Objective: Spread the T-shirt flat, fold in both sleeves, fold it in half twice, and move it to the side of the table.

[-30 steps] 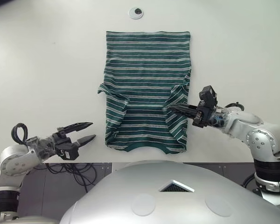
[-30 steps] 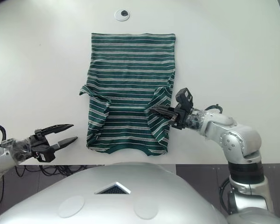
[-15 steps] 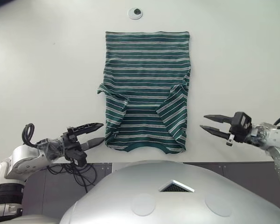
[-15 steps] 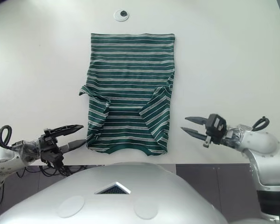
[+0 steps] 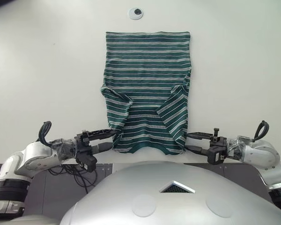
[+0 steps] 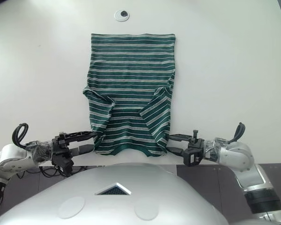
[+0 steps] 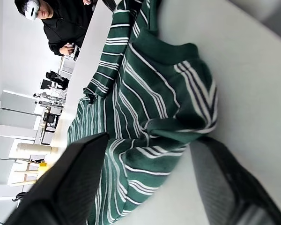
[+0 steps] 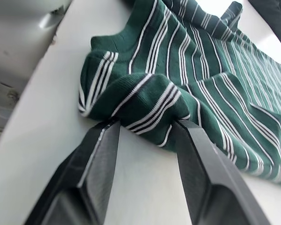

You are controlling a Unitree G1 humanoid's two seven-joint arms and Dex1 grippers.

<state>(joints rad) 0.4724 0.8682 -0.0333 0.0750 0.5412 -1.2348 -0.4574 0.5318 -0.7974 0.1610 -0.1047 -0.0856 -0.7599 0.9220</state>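
Note:
The green, white-striped T-shirt [image 5: 147, 84] lies on the white table [image 5: 47, 70] with both sleeves folded in over the body and its collar end nearest me. My left gripper [image 5: 112, 138] is open at the near left corner, one finger on each side of the bunched fabric [image 7: 168, 93]. My right gripper [image 5: 187, 141] is open at the near right corner. Its fingers [image 8: 103, 154] straddle the rolled shoulder fold [image 8: 145, 105] and touch or nearly touch the cloth.
A small round white disc [image 5: 136, 12] with a dark centre sits on the table just beyond the shirt's far edge. Bare table surface stretches to the left and right of the shirt. Both grippers are close to the table's near edge [image 5: 47, 162].
The right gripper let go of the right sleeve, pulled back and came to the near right corner. The left gripper moved in to the near left corner, nudging that edge slightly inward.

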